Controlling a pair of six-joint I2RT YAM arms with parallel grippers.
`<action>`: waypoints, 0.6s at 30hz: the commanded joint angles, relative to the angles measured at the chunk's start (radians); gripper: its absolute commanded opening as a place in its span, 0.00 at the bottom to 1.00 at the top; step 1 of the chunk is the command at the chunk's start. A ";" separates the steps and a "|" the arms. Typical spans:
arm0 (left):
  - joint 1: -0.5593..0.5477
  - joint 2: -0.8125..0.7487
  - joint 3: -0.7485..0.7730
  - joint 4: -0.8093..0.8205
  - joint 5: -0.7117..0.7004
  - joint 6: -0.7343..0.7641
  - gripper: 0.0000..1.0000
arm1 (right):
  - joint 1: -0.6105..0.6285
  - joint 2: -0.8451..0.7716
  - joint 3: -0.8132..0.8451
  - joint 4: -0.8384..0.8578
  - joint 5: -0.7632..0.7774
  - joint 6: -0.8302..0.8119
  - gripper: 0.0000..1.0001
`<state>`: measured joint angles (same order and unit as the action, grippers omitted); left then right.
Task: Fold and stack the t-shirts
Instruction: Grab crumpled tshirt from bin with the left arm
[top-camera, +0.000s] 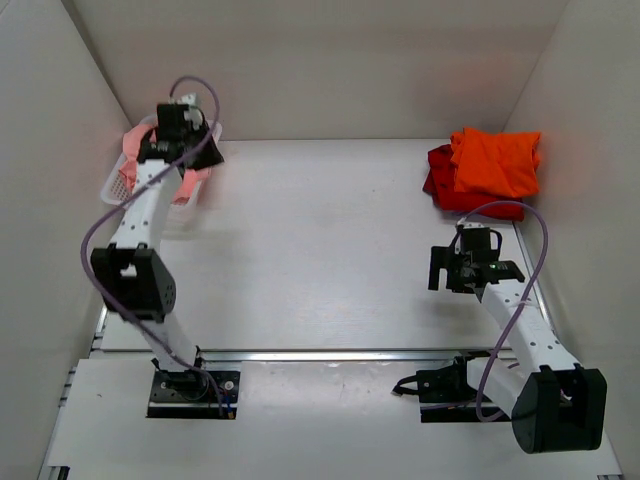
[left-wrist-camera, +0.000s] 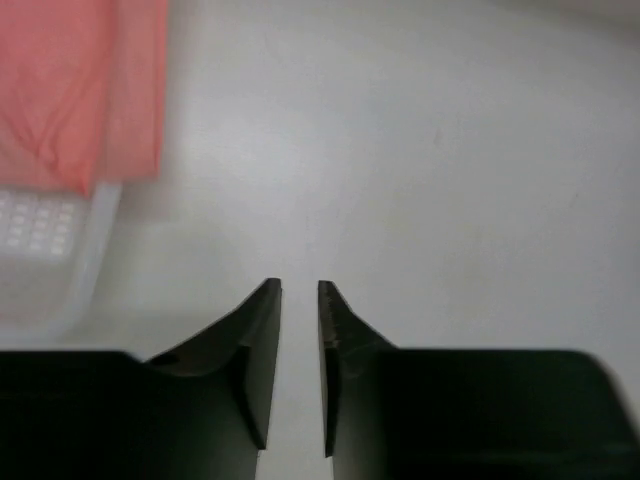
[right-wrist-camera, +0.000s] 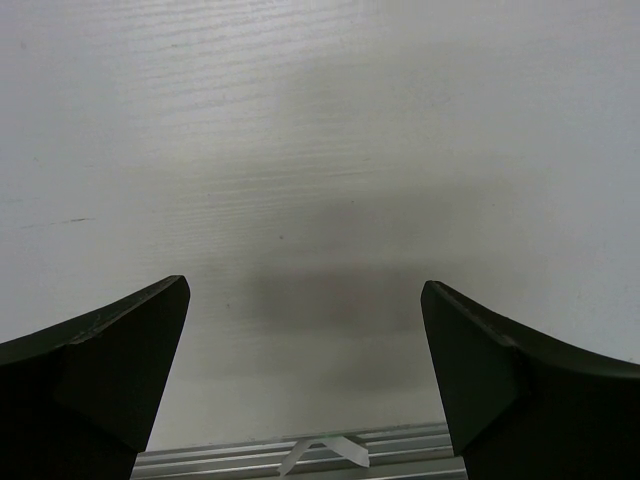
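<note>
The salmon-pink t-shirt (top-camera: 133, 146) lies in a white mesh basket (top-camera: 114, 186) at the far left. It also shows in the left wrist view (left-wrist-camera: 70, 90), hanging over the basket's rim (left-wrist-camera: 50, 270). My left gripper (top-camera: 207, 150) (left-wrist-camera: 300, 288) hovers just right of the basket, its jaws almost together with only a thin gap and nothing between them. The bright orange t-shirt (top-camera: 495, 160) lies folded on the red t-shirt (top-camera: 438, 183) at the far right. My right gripper (top-camera: 472, 270) (right-wrist-camera: 305, 290) is wide open and empty over bare table, nearer than that stack.
White walls enclose the table on the left, back and right. An aluminium rail (right-wrist-camera: 330, 458) runs along the table's near edge, with a scrap of white tape on it. Purple cables loop off both arms.
</note>
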<state>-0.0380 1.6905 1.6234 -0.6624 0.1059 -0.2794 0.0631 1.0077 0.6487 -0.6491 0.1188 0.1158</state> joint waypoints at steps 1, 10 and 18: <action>0.113 0.232 0.346 -0.092 0.014 -0.056 0.22 | -0.008 -0.060 -0.006 0.034 -0.013 -0.011 0.99; 0.282 0.592 0.629 -0.076 -0.026 -0.116 0.72 | -0.062 -0.121 -0.023 0.049 -0.033 -0.027 0.99; 0.267 0.765 0.703 -0.178 -0.129 -0.052 0.86 | -0.088 -0.092 -0.017 0.045 -0.048 -0.036 0.99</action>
<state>0.2596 2.4165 2.2280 -0.7868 0.0353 -0.3603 -0.0101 0.9169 0.6250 -0.6350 0.0795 0.0967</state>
